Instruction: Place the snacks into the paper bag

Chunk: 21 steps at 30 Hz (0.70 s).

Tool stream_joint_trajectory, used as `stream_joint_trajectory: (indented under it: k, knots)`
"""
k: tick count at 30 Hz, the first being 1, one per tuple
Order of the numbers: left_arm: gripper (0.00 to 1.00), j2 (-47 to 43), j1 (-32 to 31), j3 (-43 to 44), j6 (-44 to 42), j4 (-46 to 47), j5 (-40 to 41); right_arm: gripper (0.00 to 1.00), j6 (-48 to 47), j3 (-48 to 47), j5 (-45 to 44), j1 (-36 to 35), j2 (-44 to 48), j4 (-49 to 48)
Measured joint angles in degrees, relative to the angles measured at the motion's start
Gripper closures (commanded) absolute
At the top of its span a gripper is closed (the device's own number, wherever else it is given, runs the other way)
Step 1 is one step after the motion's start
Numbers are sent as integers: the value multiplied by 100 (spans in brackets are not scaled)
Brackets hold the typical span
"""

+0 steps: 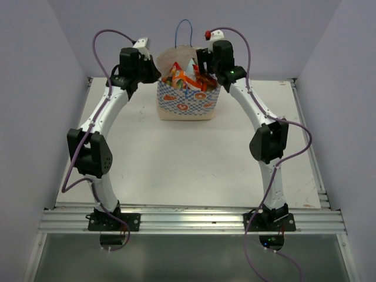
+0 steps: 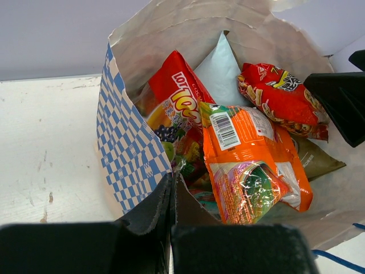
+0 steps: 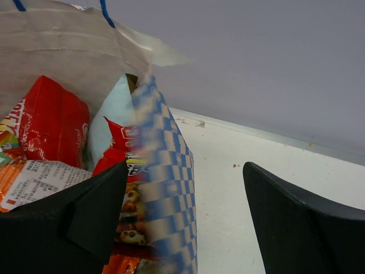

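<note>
Snacks [image 2: 251, 160] all look piled inside the paper bag [image 1: 187, 108] – so this is the wrap-up step. Left gripper [image 2: 171, 191] is pinched on the bag's left wall, right gripper [image 3: 185, 171] straddles its right wall, jaws apart. Next, I'd guess – let go gently without tipping the bag.

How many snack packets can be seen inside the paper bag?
5: red packet left, light blue behind, second red right, orange in front, brown beside it. More may be hidden.
</note>
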<state>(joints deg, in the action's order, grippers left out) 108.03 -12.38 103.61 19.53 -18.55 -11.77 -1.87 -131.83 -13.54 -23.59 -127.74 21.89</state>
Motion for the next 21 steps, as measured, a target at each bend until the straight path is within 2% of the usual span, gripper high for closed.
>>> stream_joint_trajectory:
  k: [9,17,20,21]
  knots:
    - [100,9,0,0,68,4,7,12,15,2,131,-46,208,-24]
    - [100,9,0,0,90,4,74,12,-7,428,136,42,313,-111]
    - [100,9,0,0,90,2,101,14,-2,608,166,129,313,-105]
    - [100,9,0,0,90,2,107,17,4,656,175,160,313,-109]
